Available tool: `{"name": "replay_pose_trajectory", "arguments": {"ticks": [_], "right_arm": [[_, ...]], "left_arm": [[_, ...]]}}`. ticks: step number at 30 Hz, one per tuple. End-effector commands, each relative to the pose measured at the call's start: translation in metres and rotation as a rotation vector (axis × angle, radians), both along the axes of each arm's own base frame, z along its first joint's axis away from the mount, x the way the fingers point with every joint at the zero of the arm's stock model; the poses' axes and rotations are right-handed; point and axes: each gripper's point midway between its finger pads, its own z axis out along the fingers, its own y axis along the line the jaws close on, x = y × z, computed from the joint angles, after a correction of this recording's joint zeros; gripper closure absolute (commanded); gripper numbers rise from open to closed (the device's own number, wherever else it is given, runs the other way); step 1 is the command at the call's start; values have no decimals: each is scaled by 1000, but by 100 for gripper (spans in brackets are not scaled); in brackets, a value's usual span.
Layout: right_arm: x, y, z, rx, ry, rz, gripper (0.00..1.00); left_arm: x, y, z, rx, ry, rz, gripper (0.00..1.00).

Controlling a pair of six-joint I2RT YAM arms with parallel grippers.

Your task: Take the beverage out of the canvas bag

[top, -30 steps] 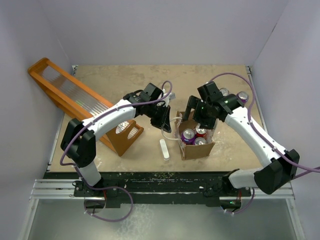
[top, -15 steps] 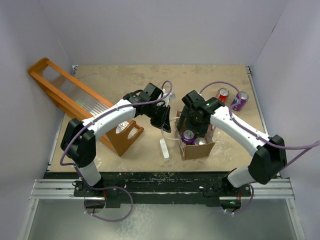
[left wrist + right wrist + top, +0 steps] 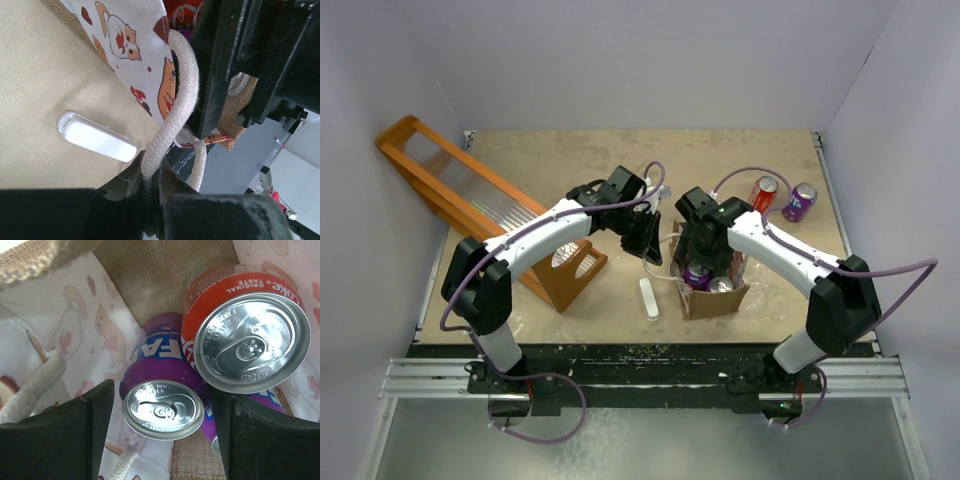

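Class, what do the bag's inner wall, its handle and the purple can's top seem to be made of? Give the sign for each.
The bag wall: coarse brown cloth, likely jute; open weave shows. The handle: white cord, probably cotton; braided, fuzzy strands. The purple can top: bare metal, likely aluminium; shiny, stamped.

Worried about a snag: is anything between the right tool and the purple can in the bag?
Nothing visible. The purple can sits in the open gap of the right tool; the red can crowds one finger from the side, not between.
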Motion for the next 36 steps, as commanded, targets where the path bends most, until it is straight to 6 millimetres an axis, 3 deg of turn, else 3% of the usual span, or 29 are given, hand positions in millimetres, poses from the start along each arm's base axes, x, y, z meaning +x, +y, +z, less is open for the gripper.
{"name": "replay_pose_trajectory", "arguments": {"ticks": [1, 8, 15, 27, 36], "right_arm": [[-7, -1, -18, -27, 24, -11, 23], [-9, -1, -33, -50, 48, -2, 24], [-7, 5, -30, -42, 46, 16, 31], [1, 15, 27, 56, -55, -3, 75], [3, 13, 62, 91, -120, -33, 93]], "left_arm": [[0, 0, 11, -33, -37, -28, 100], [0, -1, 11, -33, -35, -31, 100], [0, 0, 10, -32, -31, -34, 100], [-1, -1, 11, -38, -32, -36, 100], [-2, 0, 13, -43, -35, -29, 100]]}}
